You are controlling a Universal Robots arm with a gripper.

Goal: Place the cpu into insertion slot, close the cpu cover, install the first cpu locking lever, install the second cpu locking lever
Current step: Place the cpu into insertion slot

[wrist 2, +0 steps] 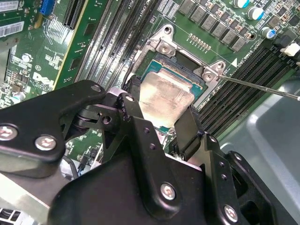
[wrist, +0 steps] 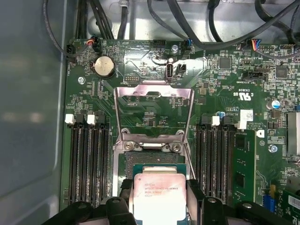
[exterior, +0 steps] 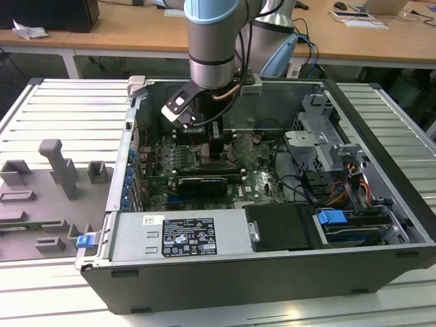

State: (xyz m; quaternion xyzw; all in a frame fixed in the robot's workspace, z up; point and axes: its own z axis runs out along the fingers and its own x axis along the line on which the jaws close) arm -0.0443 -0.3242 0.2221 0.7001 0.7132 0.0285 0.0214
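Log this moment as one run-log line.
gripper: shut on cpu | cpu: over insertion slot | cpu cover: open

Bright, even light from above fills the computer case (exterior: 272, 286), a pale glare washes the cpu (wrist 2: 166, 96), and shadow darkens the board (wrist 2: 56, 61) just beside it.

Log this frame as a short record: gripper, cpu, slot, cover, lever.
gripper: shut on the cpu, down inside the computer case
cpu: metal top up, gripped at two opposite edges, over the insertion slot; cannot tell whether it is seated
cpu cover: open, swung back off the slot
locking lever: thin rod, standing free beside the slot
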